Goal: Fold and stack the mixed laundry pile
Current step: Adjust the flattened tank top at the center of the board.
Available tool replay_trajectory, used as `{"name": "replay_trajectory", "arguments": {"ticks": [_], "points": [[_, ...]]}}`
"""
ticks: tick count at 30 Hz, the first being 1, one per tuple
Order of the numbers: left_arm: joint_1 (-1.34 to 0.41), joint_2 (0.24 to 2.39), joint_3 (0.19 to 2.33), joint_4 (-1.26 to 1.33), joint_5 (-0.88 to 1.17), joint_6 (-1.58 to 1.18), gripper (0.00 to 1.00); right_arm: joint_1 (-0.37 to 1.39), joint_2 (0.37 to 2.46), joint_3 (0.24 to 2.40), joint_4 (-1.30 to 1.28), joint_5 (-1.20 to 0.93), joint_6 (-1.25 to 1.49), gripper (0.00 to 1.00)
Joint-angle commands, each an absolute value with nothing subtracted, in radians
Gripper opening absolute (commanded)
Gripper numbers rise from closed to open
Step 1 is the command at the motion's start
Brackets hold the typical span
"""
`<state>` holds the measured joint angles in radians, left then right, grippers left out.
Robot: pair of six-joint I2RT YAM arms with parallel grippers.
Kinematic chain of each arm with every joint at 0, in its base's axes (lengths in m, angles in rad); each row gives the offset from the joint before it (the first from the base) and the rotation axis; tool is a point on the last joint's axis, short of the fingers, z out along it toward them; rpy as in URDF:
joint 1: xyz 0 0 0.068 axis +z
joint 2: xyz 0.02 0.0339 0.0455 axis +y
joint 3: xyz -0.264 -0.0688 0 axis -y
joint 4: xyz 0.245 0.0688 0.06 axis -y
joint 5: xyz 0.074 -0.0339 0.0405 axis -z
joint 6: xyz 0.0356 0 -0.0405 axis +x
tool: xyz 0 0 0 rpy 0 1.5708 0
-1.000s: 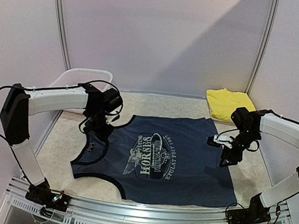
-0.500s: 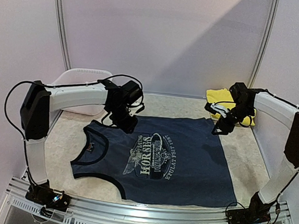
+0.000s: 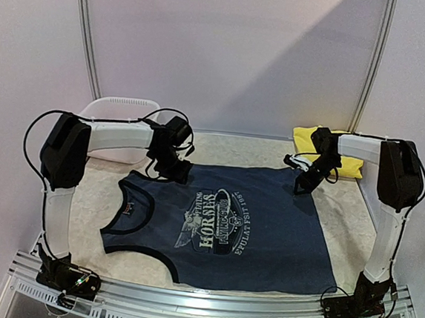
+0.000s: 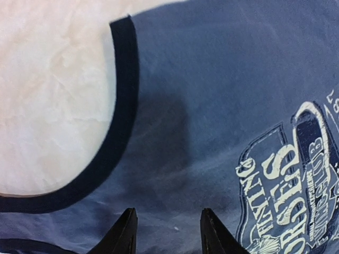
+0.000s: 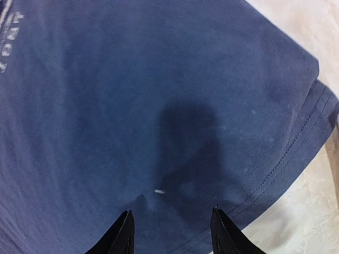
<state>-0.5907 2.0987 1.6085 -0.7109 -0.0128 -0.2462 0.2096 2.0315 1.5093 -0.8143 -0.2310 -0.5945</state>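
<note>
- The navy tank top lies flat at the middle of the counter, print side up.
- Its long axis runs from 9 o'clock to 3 o'clock: neckline and straps point to 9 o'clock, the hem to 3 o'clock.
- The left end effector hangs over the top's far edge near 11 o'clock. Its fingers are moderately apart and hold nothing.
- The right end effector hangs over the far hem corner near 1 o'clock, also half spread and empty.
- A yellow garment sits at the far corner, about 1 o'clock.
- A white basket stands at about 11 o'clock.
</note>
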Motion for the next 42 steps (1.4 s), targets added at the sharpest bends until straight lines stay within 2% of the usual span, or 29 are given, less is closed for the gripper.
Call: {"name": "replay_trajectory", "arguments": {"ticks": [1,4,9,16,20,25,30,36,42], "points": [[-0.594,2.072,1.512,-0.676,0.038,-0.287,0.42,0.194,2.115,1.557,-0.846,-0.193,-0.576,0.5],[-0.594,1.978,1.361,-0.672,0.007,-0.319,0.42,0.193,2.107,1.507,-0.83,-0.185,-0.577,0.51],[-0.604,1.675,1.106,-0.667,-0.068,-0.368,0.42,0.192,2.058,1.442,-0.802,-0.183,-0.577,0.52],[-0.633,1.325,0.813,-0.787,-0.116,-0.586,0.42,0.189,2.036,1.444,-0.804,-0.209,-0.558,0.52],[-0.643,1.277,0.703,-0.829,-0.162,-0.648,0.35,0.189,2.029,1.439,-0.799,-0.201,-0.561,0.53],[-0.635,1.326,0.678,-0.867,-0.167,-0.733,0.25,0.189,2.007,1.436,-0.807,-0.211,-0.559,0.53],[-0.622,1.385,0.619,-0.868,-0.193,-0.817,0.26,0.189,1.98,1.435,-0.808,-0.22,-0.561,0.53],[-0.623,1.392,0.504,-0.822,-0.087,-0.927,0.28,0.187,1.95,1.446,-0.823,-0.226,-0.57,0.53],[-0.66,1.214,0.329,-0.798,-0.008,-1.093,0.26,0.187,1.93,1.482,-0.847,-0.237,-0.588,0.54]]}}
